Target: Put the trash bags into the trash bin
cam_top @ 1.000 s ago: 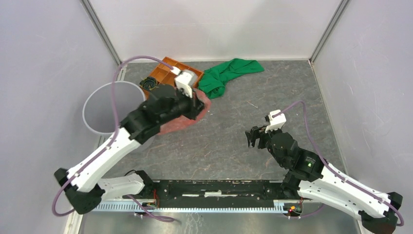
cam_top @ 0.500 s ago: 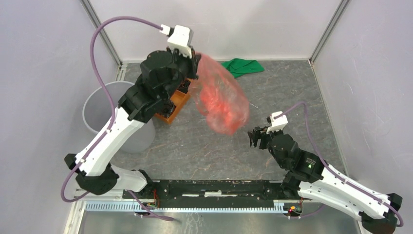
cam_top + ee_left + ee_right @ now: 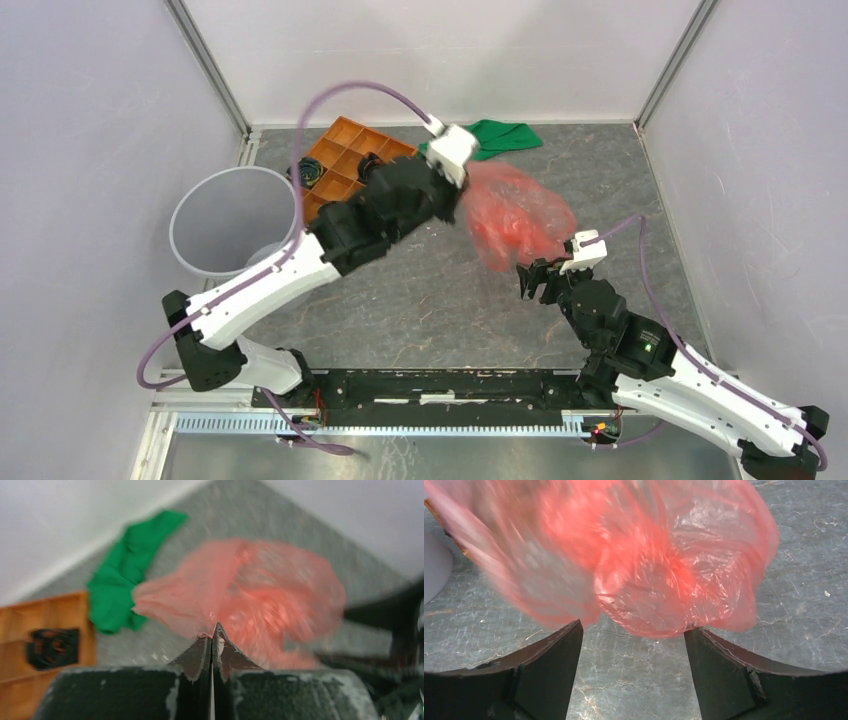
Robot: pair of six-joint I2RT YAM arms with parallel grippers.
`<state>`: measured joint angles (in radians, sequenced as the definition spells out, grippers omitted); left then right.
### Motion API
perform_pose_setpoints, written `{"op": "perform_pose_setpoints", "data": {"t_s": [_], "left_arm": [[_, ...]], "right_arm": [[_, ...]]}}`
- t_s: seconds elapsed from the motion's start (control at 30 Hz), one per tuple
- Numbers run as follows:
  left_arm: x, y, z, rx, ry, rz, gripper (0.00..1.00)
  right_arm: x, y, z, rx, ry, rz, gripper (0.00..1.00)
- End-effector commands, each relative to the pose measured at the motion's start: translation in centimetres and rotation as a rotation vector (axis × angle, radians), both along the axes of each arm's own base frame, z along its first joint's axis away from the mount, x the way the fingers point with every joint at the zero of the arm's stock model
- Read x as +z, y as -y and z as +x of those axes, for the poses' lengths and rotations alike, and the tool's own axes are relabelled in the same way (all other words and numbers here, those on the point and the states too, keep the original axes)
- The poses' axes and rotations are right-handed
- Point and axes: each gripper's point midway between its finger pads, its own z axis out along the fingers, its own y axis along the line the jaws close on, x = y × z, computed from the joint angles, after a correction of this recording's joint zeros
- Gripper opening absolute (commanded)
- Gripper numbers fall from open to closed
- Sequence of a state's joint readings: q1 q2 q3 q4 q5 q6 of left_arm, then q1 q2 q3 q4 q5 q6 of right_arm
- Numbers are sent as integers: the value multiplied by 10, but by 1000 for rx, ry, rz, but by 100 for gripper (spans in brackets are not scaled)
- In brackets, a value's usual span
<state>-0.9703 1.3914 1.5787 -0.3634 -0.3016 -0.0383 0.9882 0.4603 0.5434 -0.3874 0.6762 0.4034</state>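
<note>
A red-pink translucent trash bag [image 3: 520, 215] hangs in the air over the middle of the table as a large loose sack. My left gripper [image 3: 455, 195] is shut on a pinch of its plastic, seen in the left wrist view with the bag [image 3: 250, 595] billowing beyond my left gripper [image 3: 214, 630]. My right gripper [image 3: 535, 278] is open just below and in front of the bag [image 3: 649, 560]; the bag's lower edge brushes the tips, with bare table between its fingers [image 3: 554, 660]. The trash bin [image 3: 235, 222] stands at the left, away from both grippers.
An orange compartment tray [image 3: 345, 160] lies behind the left arm, holding a dark item [image 3: 307, 174]. A green cloth [image 3: 500, 135] lies at the back by the wall. Cage walls close in the left, back and right sides.
The left arm has lifted the bag off the table, swung it up near the back wall, then brought it rightward and lower toward the right gripper. The right gripper has barely moved.
</note>
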Motion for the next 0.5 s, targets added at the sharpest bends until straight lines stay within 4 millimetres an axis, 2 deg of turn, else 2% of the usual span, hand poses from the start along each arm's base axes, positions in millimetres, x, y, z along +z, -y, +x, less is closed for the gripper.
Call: {"op": "perform_pose_setpoints", "data": {"t_s": [0.0, 0.07, 0.17, 0.23, 0.37, 0.47], "left_arm": [[-67, 34, -55, -144, -139, 79, 2], [-87, 30, -64, -108, -166, 136, 2], [-90, 14, -62, -17, -191, 115, 2], [-84, 2, -59, 61, -205, 51, 2], [-62, 2, -62, 98, -253, -132, 2], [-50, 1, -62, 106, -258, -190, 2]], "right_arm": [[5, 8, 3, -47, 15, 2, 82], [5, 11, 3, -55, 19, -9, 83], [4, 11, 3, -52, 21, -22, 85], [2, 3, 4, -16, 24, -32, 87], [5, -42, -6, 262, 64, -100, 89], [20, -50, -9, 345, 75, -170, 89]]}}
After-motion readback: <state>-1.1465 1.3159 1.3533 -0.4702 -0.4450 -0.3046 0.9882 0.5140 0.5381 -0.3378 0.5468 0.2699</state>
